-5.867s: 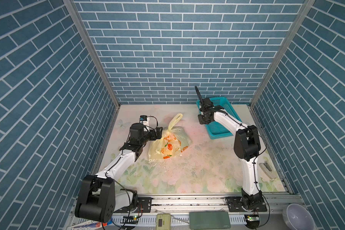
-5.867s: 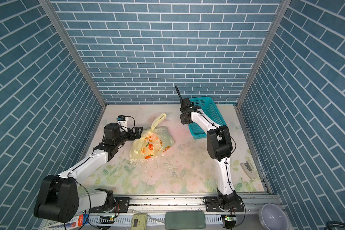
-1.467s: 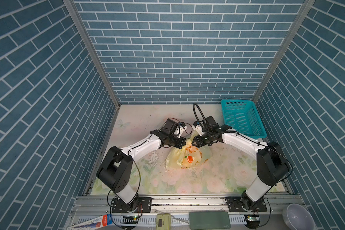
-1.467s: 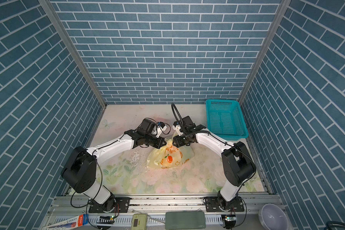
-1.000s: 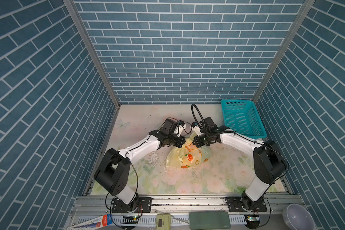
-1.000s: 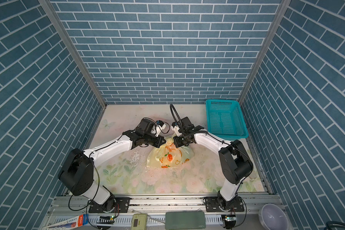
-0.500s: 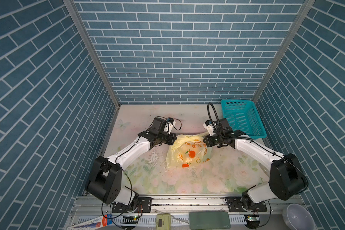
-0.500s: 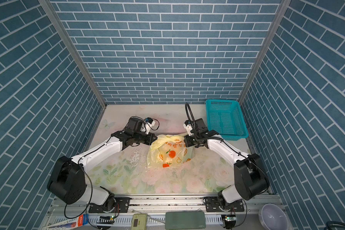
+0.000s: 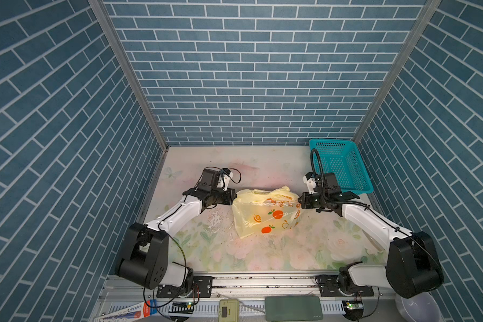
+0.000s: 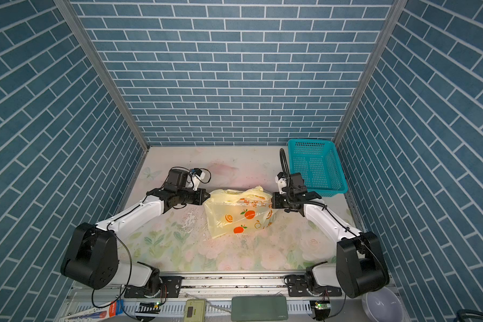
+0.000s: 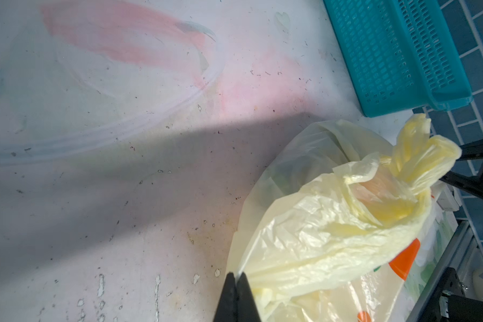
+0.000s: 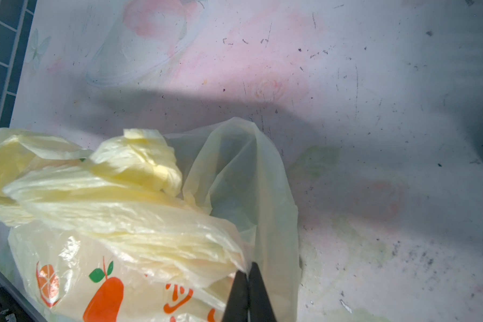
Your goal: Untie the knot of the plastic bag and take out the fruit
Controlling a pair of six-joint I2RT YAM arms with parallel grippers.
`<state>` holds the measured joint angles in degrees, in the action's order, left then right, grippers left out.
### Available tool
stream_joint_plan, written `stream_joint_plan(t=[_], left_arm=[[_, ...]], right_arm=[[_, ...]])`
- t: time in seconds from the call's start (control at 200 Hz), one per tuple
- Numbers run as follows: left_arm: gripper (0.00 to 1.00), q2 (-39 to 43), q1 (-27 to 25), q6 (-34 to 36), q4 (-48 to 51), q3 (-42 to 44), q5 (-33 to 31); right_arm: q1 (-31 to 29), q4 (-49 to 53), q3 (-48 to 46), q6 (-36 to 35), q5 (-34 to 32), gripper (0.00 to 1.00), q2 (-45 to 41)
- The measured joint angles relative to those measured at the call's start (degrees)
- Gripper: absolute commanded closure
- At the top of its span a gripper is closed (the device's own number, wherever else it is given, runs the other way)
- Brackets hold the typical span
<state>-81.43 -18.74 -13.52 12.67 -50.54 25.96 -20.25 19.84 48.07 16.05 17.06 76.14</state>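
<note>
Pale yellow and crinkly, the plastic bag (image 9: 265,214) lay near the teal basket (image 9: 343,167), pulled taut, its knot (image 11: 418,159) a twisted bunch not yet undone and no fruit out. The left gripper (image 9: 232,198) pinched the film on the side away from the basket and the right gripper (image 9: 299,203) pinched the basket side, both with jaws pressed together.

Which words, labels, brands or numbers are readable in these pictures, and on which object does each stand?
Nothing is sharp enough to quote.
The plastic bag: orange printed characters near its top edge, creased and blurred, unreadable.
The dark green device by the front rail: a pale logo, too small to read.
The printed box at the front left: lettering too small.
</note>
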Motion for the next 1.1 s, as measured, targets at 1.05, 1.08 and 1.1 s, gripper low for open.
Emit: stream_joint_plan(t=[1.05, 1.08, 1.1], left_arm=[[0.89, 0.33, -0.85, 0.92, -0.79, -6.71, -0.85], [0.68, 0.31, -0.87, 0.94, -0.63, -6.73, -1.18], [0.56, 0.24, -0.9, 1.22, -0.55, -6.73, -1.49]], right_arm=[[-12.07, 2.03, 16.11, -13.99, -0.92, 1.0, 7.74], [-12.07, 2.01, 16.11, -13.97, -1.2, 1.0, 7.58], [-12.07, 2.03, 16.09, -13.97, -1.31, 1.0, 7.48]])
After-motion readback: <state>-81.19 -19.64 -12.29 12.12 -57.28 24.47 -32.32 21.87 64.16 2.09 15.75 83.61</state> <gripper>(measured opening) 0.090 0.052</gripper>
